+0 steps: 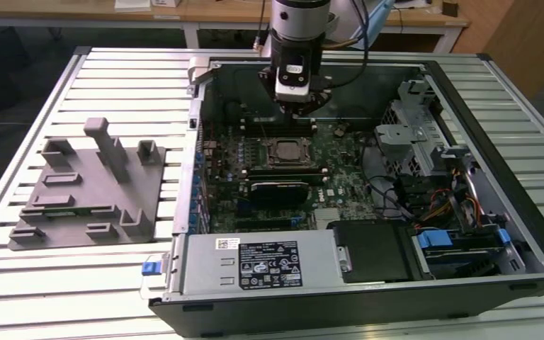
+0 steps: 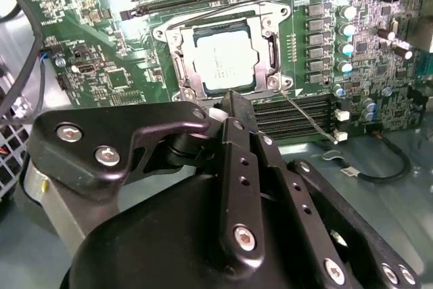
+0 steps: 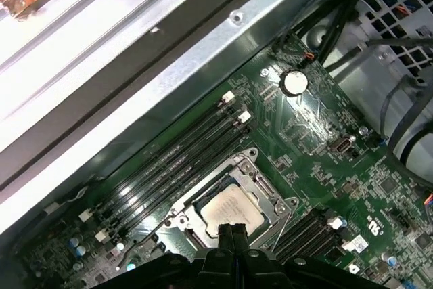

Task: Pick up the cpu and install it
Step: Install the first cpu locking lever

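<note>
A pale slatted metal table (image 1: 83, 283) fills most of the exterior view, its ribs running across. Beyond its far edge stands a light wooden bench (image 1: 206, 14) on white legs, with dark floor (image 1: 36, 49) beneath it. A wooden cabinet panel (image 1: 527, 35) rises at the exterior view's right. Lighting is even and bright.

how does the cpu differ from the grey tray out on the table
The cpu is a small flat square with a pale silvery top; the grey tray is far larger and has upright posts. The cpu sits in the socket on the green motherboard inside the computer case; the tray lies outside it, toward the exterior view's left. The gripper is poised at the cpu, far from the tray. Both lie flat.
</note>
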`<action>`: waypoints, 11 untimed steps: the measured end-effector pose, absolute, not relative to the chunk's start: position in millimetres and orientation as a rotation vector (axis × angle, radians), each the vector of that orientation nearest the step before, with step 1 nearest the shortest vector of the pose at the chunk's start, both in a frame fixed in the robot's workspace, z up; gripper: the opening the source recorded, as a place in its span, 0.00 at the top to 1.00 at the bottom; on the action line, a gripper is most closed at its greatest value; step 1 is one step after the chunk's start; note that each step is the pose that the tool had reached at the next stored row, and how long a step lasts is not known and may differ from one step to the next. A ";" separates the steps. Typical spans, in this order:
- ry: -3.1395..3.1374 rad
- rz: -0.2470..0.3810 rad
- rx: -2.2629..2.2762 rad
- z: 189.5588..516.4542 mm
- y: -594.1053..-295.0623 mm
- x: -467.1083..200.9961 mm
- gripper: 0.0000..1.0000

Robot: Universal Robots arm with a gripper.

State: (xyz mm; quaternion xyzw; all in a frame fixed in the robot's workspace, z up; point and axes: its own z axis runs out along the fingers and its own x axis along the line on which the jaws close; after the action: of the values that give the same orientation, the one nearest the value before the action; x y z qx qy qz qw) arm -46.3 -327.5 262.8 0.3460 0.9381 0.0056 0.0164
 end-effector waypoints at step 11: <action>2.958 0.019 0.958 262.8 -327.5 -46.3 0.89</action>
State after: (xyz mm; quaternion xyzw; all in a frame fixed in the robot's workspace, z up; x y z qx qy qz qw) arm -46.3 -327.5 262.8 0.3082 0.9512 0.0062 0.0162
